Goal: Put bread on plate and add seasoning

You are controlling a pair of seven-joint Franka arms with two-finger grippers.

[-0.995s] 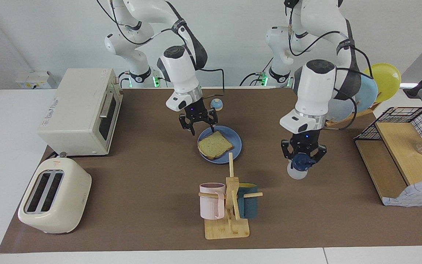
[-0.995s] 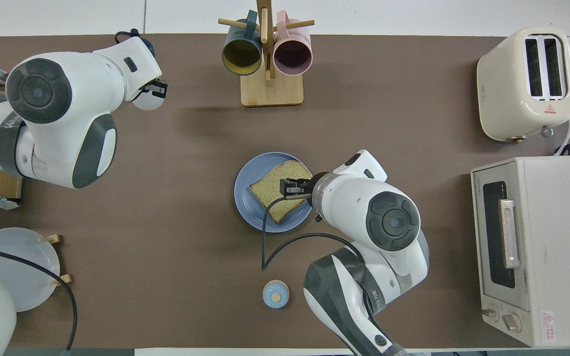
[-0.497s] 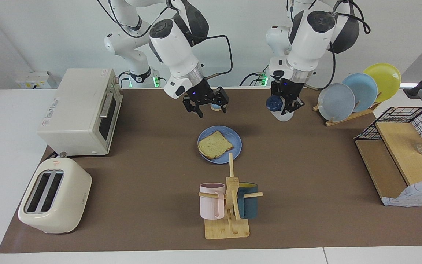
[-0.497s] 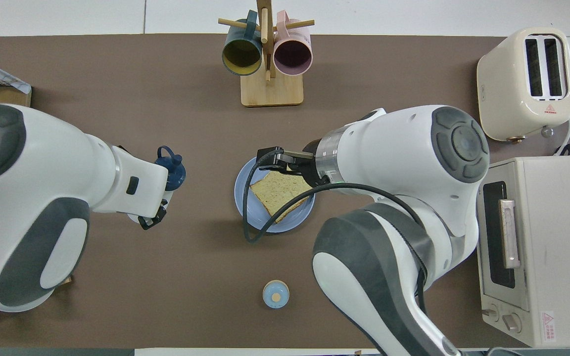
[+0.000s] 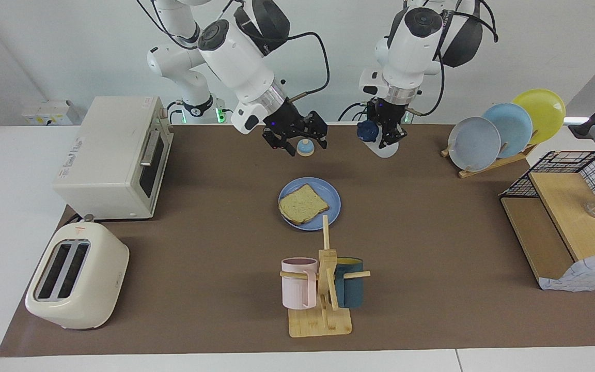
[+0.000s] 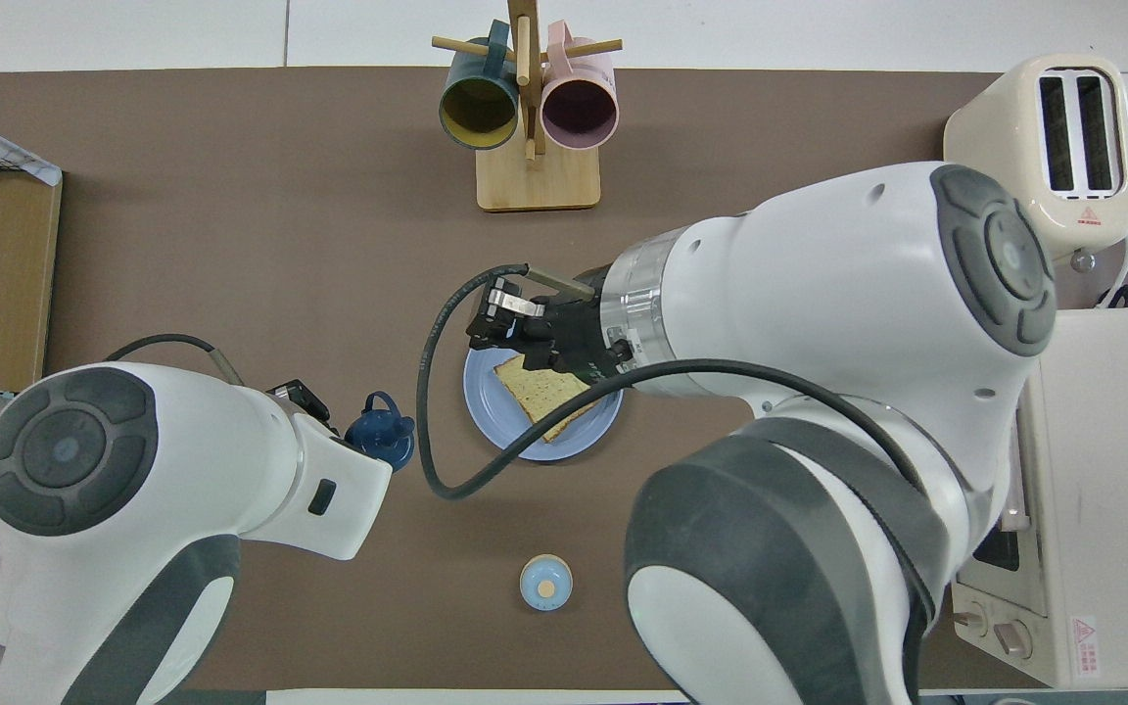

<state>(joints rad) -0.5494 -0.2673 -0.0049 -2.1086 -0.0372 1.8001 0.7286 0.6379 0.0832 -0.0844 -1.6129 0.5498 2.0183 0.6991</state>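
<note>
The bread (image 5: 302, 204) lies flat on the blue plate (image 5: 332, 198) in the middle of the mat; from above, the bread (image 6: 537, 394) and plate (image 6: 497, 423) are partly covered by the right arm. My right gripper (image 5: 296, 137) hangs raised over the plate, clear of the bread and holding nothing. My left gripper (image 5: 383, 135) is shut on the seasoning (image 5: 388, 150), held tilted in the air over the mat, off the plate toward the left arm's end. The seasoning's navy cap (image 6: 382, 440) points up.
A blue-domed bell (image 5: 305, 147) stands nearer the robots than the plate. A mug rack (image 5: 321, 289) stands farther out. A toaster (image 5: 75, 276) and toaster oven (image 5: 114, 155) are at the right arm's end; a plate rack (image 5: 504, 132) and wire basket (image 5: 566, 170) at the left arm's.
The left arm carried the seasoning back toward the robots. The right gripper rose off the bread.
</note>
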